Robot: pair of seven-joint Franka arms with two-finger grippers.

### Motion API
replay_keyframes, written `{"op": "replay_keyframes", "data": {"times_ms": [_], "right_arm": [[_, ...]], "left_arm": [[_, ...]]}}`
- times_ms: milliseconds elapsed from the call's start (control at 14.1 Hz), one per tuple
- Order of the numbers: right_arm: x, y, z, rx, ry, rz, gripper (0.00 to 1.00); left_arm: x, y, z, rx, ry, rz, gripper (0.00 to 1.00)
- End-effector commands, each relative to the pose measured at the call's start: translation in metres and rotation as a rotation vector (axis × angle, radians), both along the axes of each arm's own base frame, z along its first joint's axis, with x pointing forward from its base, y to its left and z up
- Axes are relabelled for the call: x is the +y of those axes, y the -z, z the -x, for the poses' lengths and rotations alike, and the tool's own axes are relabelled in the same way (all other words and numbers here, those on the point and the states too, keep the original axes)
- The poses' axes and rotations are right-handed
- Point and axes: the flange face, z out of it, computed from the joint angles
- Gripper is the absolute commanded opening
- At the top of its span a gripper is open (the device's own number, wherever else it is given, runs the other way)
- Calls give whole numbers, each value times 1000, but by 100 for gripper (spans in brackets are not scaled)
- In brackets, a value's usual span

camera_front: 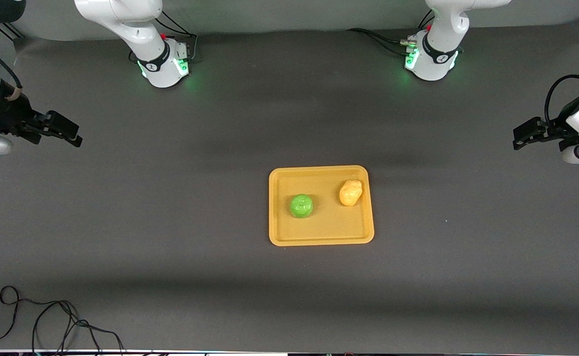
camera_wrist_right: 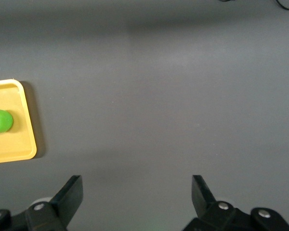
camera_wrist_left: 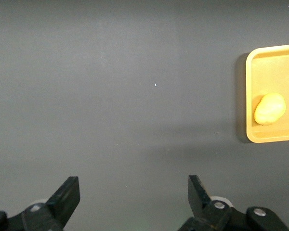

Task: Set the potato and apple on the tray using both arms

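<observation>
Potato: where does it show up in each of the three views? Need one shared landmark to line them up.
Front view: the potato lies on the tray, in the corner toward the left arm's end, farther from the camera than the apple.
Left wrist view: potato at the picture's right edge, on the tray.
Right wrist view: not in it; only the apple shows.
Shared landmark: the tray.

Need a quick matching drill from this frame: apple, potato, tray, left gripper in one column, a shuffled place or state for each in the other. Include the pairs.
Things:
1. apple
2. potato
3. tray
4. left gripper

Place or state:
A. open, over bare table at the left arm's end
B. on the tray, toward the right arm's end
C. flat on the table, holding both foods
D. on the tray, near the rim toward the left arm's end

Pairs: 1-B, 2-D, 3-C, 4-A
</observation>
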Motion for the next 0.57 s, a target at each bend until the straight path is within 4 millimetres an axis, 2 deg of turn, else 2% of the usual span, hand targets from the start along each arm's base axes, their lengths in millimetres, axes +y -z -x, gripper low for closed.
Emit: {"op": "replay_keyframes", "data": {"times_ms": [0, 71, 212, 496], "right_arm": [[-5, 16, -7, 8, -6, -39, 100], [-7, 19, -9, 11, -1, -49, 100], [-36, 24, -15, 14, 59, -90, 100], [-39, 21, -13, 12, 61, -87, 100]], "left_arm": [[-2, 0, -1, -8, 0, -2, 100], [-3, 0, -1, -8, -1, -4, 100], [-3, 0, -1, -8, -6, -4, 100], [-4, 2, -1, -6, -9, -4, 100]]}}
